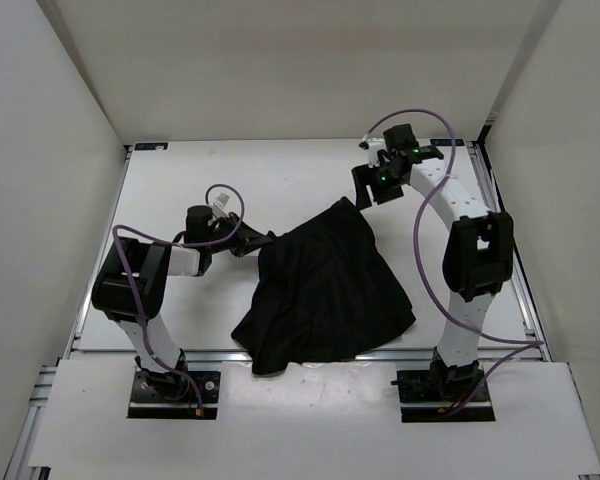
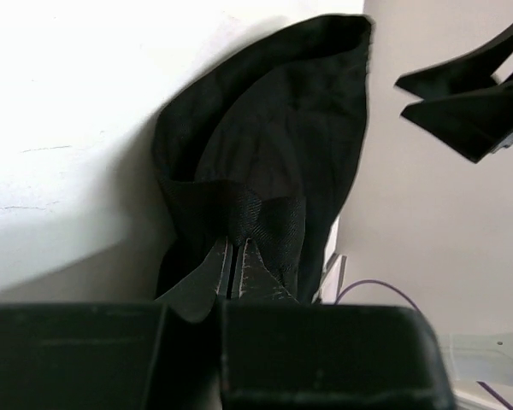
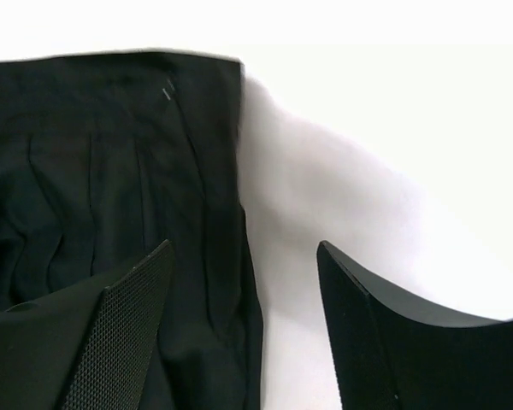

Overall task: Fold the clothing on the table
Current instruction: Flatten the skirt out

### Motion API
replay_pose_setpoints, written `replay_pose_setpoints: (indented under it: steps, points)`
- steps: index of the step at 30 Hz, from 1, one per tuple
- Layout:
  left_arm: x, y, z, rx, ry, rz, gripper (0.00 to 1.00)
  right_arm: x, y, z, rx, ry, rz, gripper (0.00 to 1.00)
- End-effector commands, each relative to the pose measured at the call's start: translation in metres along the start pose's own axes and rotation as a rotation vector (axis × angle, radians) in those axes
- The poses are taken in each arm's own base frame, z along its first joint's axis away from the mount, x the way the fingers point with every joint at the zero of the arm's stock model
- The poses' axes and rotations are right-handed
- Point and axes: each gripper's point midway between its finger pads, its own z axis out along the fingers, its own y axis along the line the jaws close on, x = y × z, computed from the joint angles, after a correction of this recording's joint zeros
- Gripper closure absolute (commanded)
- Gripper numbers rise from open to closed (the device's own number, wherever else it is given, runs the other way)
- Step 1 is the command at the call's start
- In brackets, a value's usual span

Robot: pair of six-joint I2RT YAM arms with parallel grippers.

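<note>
We see the left gripper [image 2: 237,249] clamped on the clothing [image 1: 325,290], the right gripper [image 3: 244,256] spread wide over its edge.

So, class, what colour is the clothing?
Plain black clothing, with fine pleats clearest in the right wrist view.

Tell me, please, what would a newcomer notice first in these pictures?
The black clothing lies rumpled in the middle of the white table. The left gripper is shut on a fold at its left edge, and the right gripper stands open over the edge near its far corner.
</note>
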Motion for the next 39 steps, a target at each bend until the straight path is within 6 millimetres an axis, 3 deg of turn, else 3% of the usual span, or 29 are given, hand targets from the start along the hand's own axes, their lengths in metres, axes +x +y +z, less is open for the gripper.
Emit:
replay_pose_setpoints:
  steps: [1, 4, 7, 8, 16, 20, 27, 35, 38, 39]
  points:
    - [-0.001, -0.003, 0.009, -0.006, 0.027, 0.036, 1.00, -0.027, -0.001, 0.013, 0.023, -0.050, -0.136, 0.27]
    - [-0.015, -0.001, 0.015, -0.027, 0.008, 0.025, 1.00, -0.031, 0.012, 0.034, 0.014, -0.044, -0.216, 0.27]
    - [-0.022, -0.006, 0.017, -0.028, 0.001, 0.042, 1.00, -0.041, 0.011, 0.044, 0.014, -0.047, -0.231, 0.29]
    - [-0.023, -0.005, 0.017, -0.035, -0.001, 0.036, 1.00, -0.044, 0.019, 0.046, -0.006, -0.054, -0.231, 0.29]
    - [-0.015, 0.008, 0.015, -0.068, 0.005, 0.015, 1.00, -0.058, 0.019, 0.056, 0.001, -0.075, -0.253, 0.34]
    - [-0.014, 0.012, 0.015, -0.078, 0.005, 0.013, 1.00, -0.052, 0.022, 0.063, 0.003, -0.056, -0.267, 0.37]
    - [-0.014, 0.011, 0.020, -0.079, 0.013, 0.014, 1.00, -0.038, 0.047, 0.071, -0.043, -0.017, -0.301, 0.40]
    - [-0.017, 0.012, 0.018, -0.081, -0.001, 0.010, 1.00, -0.021, 0.056, 0.082, -0.083, 0.034, -0.286, 0.47]
    - [-0.019, 0.012, 0.015, -0.078, -0.006, 0.005, 1.00, -0.018, 0.052, 0.084, -0.074, 0.042, -0.292, 0.55]
    - [-0.018, 0.016, 0.016, -0.087, -0.003, -0.007, 1.00, -0.020, 0.052, 0.082, -0.074, 0.039, -0.293, 0.69]
